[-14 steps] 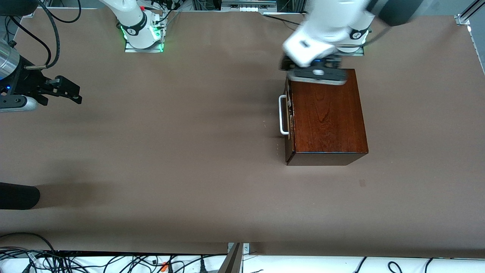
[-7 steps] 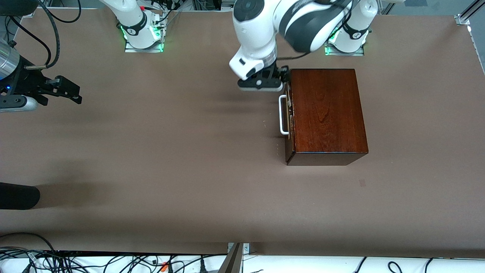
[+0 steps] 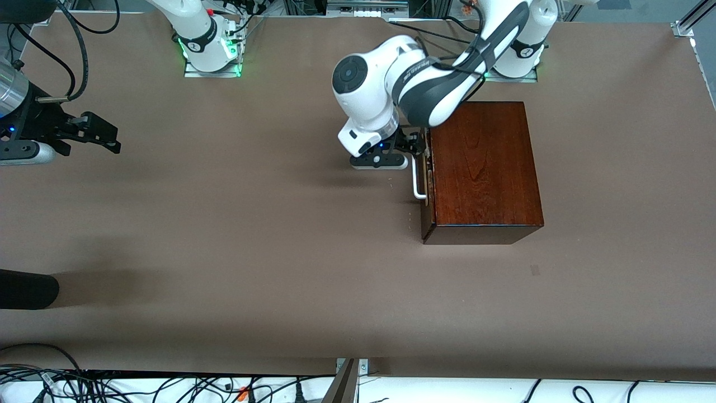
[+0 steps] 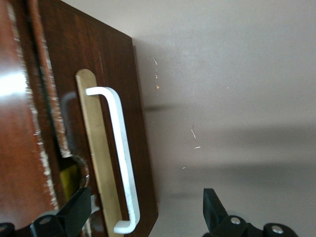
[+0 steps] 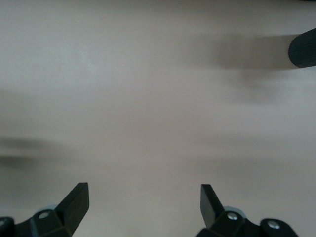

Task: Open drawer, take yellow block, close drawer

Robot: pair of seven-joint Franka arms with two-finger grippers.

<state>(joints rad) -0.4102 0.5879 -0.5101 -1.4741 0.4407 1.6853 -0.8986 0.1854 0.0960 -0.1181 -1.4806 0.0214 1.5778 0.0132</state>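
The dark reddish-brown wooden box stands toward the left arm's end of the table. Its drawer looks shut, with the white bar handle on its front. My left gripper is open, above the drawer's handle. In the left wrist view the left gripper has the handle's nearer end below its fingers without touching it. A small yellowish patch shows in a gap at the drawer's edge; I cannot tell what it is. The yellow block is otherwise hidden. My right gripper waits open over bare table.
A black rounded object lies at the right arm's end of the table, nearer the front camera; it also shows in the right wrist view. Cables run along the table's front edge.
The left arm swung from over the box's top edge down in front of the drawer, and its gripper is now above the handle's end. The right arm has not moved.
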